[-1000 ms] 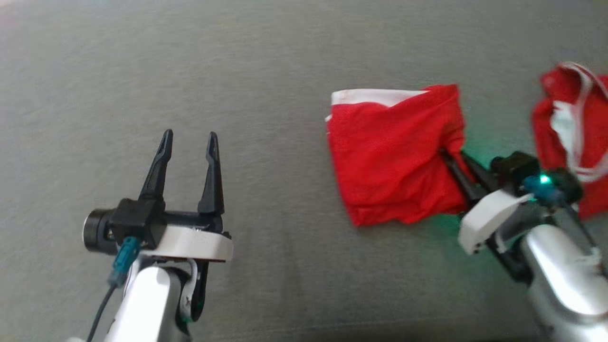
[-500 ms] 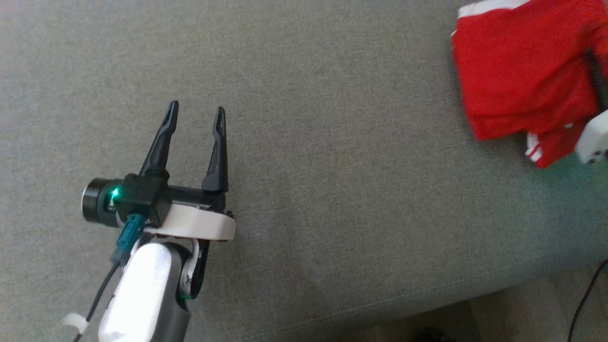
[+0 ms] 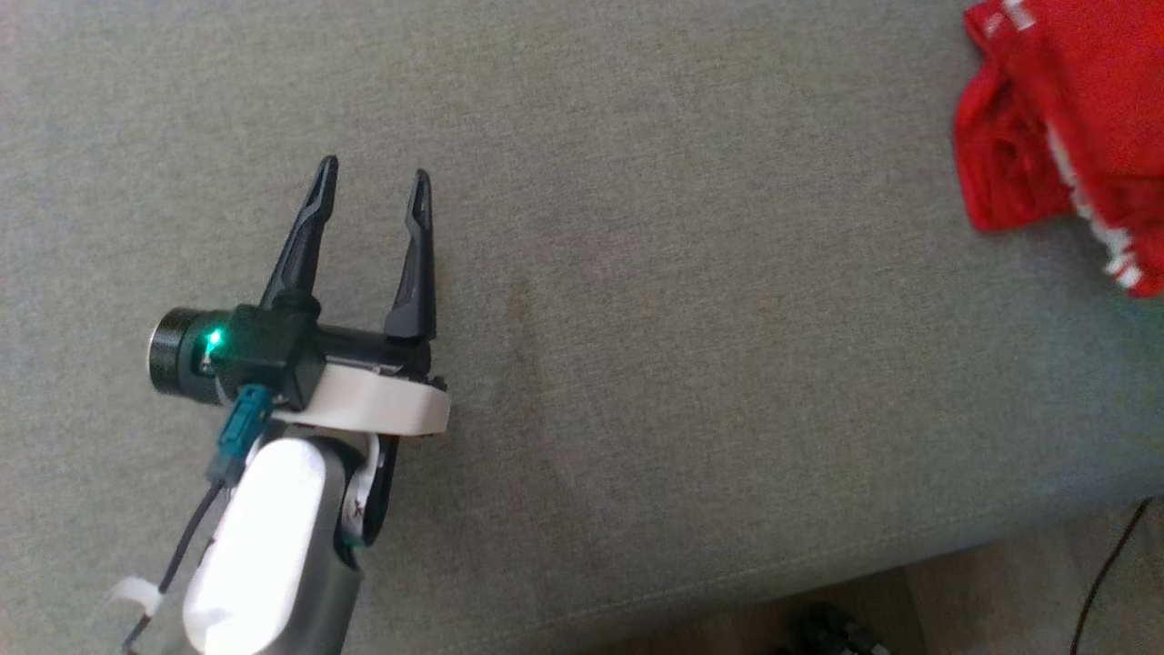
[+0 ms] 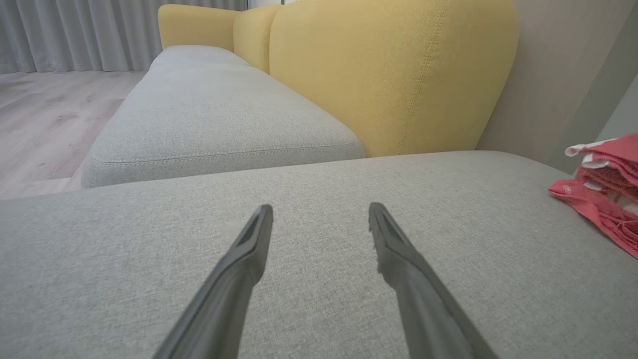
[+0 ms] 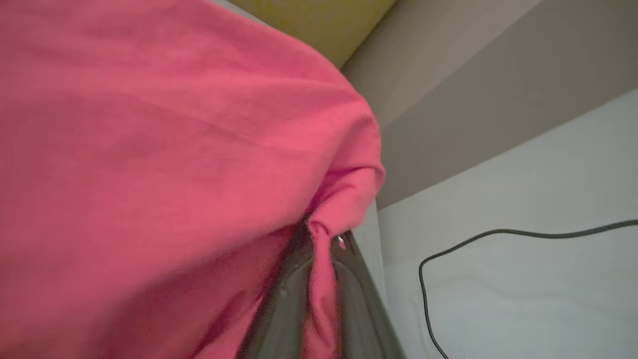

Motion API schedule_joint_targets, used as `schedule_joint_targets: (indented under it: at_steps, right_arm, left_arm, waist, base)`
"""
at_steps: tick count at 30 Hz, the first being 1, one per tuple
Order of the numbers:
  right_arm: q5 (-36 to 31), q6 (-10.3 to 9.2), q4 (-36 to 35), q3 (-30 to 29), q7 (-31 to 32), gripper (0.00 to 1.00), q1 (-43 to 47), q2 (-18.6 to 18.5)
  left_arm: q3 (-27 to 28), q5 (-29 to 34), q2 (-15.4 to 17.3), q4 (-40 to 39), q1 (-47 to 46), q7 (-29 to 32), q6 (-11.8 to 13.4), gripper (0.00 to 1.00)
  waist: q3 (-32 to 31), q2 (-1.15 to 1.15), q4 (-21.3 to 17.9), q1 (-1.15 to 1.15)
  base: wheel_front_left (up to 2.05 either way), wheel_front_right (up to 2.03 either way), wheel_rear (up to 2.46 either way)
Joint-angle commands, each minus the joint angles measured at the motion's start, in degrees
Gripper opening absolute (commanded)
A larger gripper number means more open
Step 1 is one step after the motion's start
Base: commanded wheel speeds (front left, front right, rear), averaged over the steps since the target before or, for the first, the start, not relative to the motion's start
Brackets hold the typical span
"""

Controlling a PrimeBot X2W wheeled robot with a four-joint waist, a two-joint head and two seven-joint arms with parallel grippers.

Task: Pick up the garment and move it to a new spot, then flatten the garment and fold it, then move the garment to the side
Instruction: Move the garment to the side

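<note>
**Red garment held on a thin one-armed pinch**

Nearest me, the left gripper (image 3: 374, 171) hangs over the grey cushion (image 3: 637, 382), fingers spread wide with nothing between them. Farther out on my right, the right gripper (image 5: 324, 237) is clamped tight on a bunched pleat of the red garment (image 5: 174, 149), which drapes over its fingers. In the head view that red cloth sits at the cushion's far right end, well apart from the left gripper. I can't tell there whether it is one piece or two lying together, nor whether it hangs clear of the cushion.

My worry is the grip. It takes only a narrow pleat, so I judge the cloth could slide out, or its fold could fall open under its own weight. The cushion's edge is close, and a drop there would land it on the floor near the black cable (image 5: 498, 233).

Nothing here works as a container: the right gripper holds the cloth
</note>
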Motion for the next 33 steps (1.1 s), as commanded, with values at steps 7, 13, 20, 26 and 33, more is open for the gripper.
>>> schedule_joint_targets:
  at_steps: [7, 13, 20, 26, 33]
  right_arm:
    - [-6.76, 0.37, 8.28, -7.32, -2.21, 0.0, -4.56, 0.89]
    - [-9.36, 0.37, 12.45, -10.69, -5.27, 1.0, -5.55, 4.42]
    - [-10.7, 0.37, 14.34, -20.16, -10.26, 1.0, -3.79, 6.79]
    - [-8.95, 0.37, 7.62, -25.59, -14.78, 1.0, 2.41, 13.03]
    - [-5.18, 0.37, -12.1, -24.29, -15.42, 1.0, 15.01, 23.75]
  left_arm:
    - [1.08, 0.6, 0.33, -1.72, -3.29, -0.29, -0.12, 1.0]
    - [1.35, 0.24, 0.19, -1.55, -3.22, -0.29, 0.1, 1.0]
    - [2.04, -0.52, 0.25, -0.78, -0.99, -0.29, 0.23, 1.0]
    - [3.14, -1.14, 0.73, -0.24, 2.6, -0.29, 0.82, 1.0]
    - [4.57, -1.97, 1.56, 0.06, 6.49, -0.29, 1.91, 1.0]
  waist:
    - [2.13, 0.0, 1.24, -0.01]
    - [1.75, 0.0, 1.43, -0.01]
    - [-2.21, 0.0, 0.83, -0.01]
    - [-7.24, 0.0, 0.24, -0.01]
    - [-11.59, 0.0, 1.27, -0.01]
  base:
    - [0.0, 0.0, 0.0]
    - [0.0, 0.0, 0.0]
    - [0.0, 0.0, 0.0]
    - [0.0, 0.0, 0.0]
    - [0.0, 0.0, 0.0]
